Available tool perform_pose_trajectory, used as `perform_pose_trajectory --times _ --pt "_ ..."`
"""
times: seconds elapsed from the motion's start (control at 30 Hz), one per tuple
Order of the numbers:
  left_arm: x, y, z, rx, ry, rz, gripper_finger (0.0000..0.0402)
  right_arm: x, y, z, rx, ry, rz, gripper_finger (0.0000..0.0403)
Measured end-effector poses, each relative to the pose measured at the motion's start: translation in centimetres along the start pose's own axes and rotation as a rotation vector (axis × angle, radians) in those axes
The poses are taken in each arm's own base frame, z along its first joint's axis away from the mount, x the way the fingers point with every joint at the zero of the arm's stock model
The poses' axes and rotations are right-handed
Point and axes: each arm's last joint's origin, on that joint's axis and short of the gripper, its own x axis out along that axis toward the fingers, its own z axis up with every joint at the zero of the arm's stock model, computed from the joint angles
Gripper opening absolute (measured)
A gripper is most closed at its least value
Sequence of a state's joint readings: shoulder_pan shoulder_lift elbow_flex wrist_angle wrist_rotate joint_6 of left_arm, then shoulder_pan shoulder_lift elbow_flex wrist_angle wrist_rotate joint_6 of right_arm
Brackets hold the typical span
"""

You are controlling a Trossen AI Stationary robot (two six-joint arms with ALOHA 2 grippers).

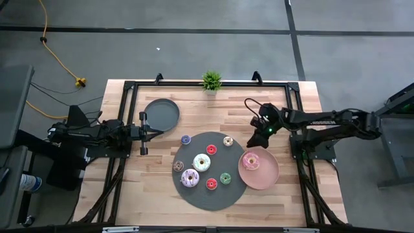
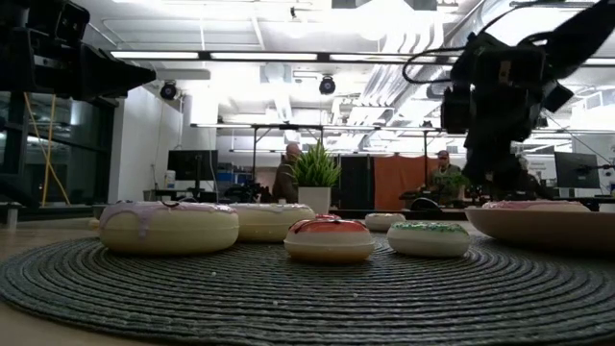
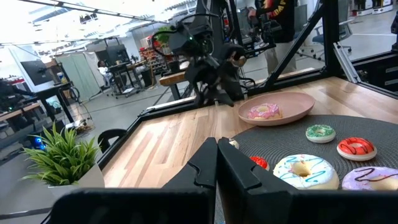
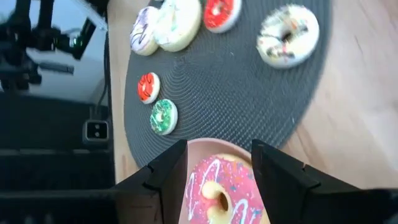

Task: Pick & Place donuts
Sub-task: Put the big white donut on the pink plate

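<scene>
With the pink donut [image 4: 219, 190] lying on the pink plate [image 1: 270, 176] directly beneath its spread, empty fingers, the right gripper [image 4: 217, 163] should lift straight up before heading for the next donut on the mat [image 1: 208, 194] (the left gripper [image 3: 217, 163] waits shut, well off to the side).

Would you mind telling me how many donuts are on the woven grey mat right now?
7 on the mat: blue, cream, red, white, brown, lilac, green; plus red, making 8. None looks hidden.
</scene>
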State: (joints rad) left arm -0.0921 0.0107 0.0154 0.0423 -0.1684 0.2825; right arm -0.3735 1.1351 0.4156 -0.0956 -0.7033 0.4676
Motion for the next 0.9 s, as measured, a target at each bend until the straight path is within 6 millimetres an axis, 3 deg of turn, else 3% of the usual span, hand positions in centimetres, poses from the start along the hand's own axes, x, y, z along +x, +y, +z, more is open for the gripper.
perform_pose_trajectory --times 0.23,0.53,0.73,0.9 --pt "0.0 0.0 0.0 0.000 0.000 0.000 0.0000 -1.1 2.1 2.2 -0.219 0.035 -0.023 0.0168" --pt "0.0 0.0 0.0 0.000 0.000 0.000 0.0000 -1.8 5.1 4.8 -0.450 0.098 -0.189 0.0167" --pt "0.0 0.0 0.0 0.000 0.000 0.000 0.0000 0.1 5.6 6.9 -0.444 0.132 -0.249 0.0167" --pt "0.0 0.0 0.0 0.000 0.000 0.000 0.0000 2.4 5.5 8.7 -0.231 0.163 -0.266 0.0168"
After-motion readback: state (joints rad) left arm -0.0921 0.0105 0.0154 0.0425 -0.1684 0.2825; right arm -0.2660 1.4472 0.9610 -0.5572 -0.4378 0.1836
